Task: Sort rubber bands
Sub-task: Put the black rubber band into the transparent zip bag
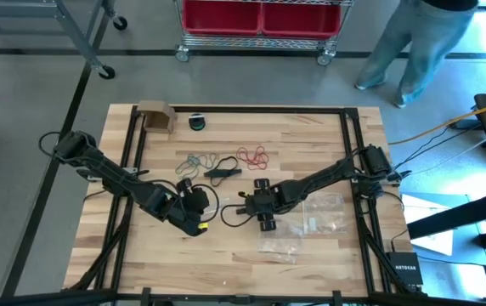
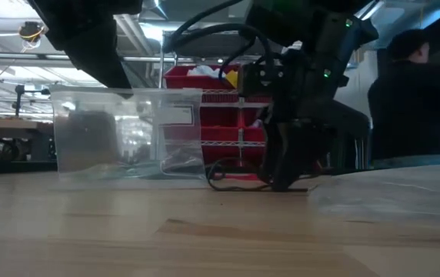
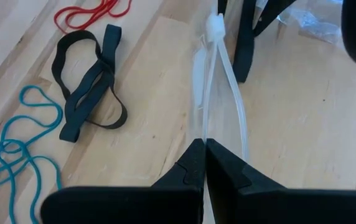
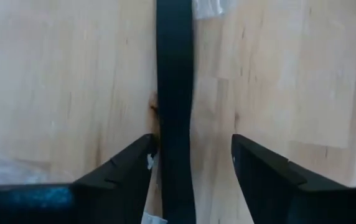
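My left gripper is shut on a clear plastic zip bag, left of the table's middle. My right gripper stands open just above the wood at the middle, fingers pointing steeply down, with a wide black rubber band running between them. That band lies on the table. Farther back lie more black bands, teal bands and red bands, all flat on the wood. My left gripper pinches the bag's thin edge between its two fingers, slanting down from the table's left. The bag stands on edge, stretching away from the fingers toward my right gripper. My right gripper: the band passes close to one finger; whether they touch, I cannot tell.
Two more clear bags lie on the right half of the table. A cardboard piece and a small dark roll sit at the far edge. A person stands beyond the table, near a cart with red bins.
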`<act>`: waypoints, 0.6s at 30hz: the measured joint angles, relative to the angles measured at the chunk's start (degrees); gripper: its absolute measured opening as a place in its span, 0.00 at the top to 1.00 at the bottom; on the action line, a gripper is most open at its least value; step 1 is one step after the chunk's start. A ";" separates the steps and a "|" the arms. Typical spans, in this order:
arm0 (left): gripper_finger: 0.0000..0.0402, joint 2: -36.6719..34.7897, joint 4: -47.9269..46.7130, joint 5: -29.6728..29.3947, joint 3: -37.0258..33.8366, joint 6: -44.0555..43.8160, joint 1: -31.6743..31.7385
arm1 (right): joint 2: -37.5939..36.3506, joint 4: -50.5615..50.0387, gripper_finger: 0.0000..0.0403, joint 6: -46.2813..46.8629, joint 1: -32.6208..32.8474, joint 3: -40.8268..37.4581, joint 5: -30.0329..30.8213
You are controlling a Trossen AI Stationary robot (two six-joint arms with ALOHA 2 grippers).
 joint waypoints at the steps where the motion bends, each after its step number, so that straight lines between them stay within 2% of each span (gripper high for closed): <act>1: 1.00 0.00 0.02 -0.02 0.00 -0.01 0.00 | 0.77 0.15 0.48 0.03 -0.12 0.07 -0.66; 6: 1.00 0.00 -0.03 -0.02 0.00 0.00 0.00 | 3.73 2.29 0.61 0.60 -0.64 0.36 -4.76; 9: 1.00 0.00 -0.04 -0.02 0.00 0.11 0.00 | 4.43 3.19 0.75 1.52 -0.82 0.38 -6.63; 13: 1.00 0.00 -0.04 -0.02 0.00 0.17 0.00 | 4.45 3.30 0.95 1.65 -0.64 0.38 -6.20; 18: 1.00 0.00 -0.04 -0.02 0.00 0.31 0.00 | 4.45 2.47 0.97 1.67 -0.63 1.18 -6.04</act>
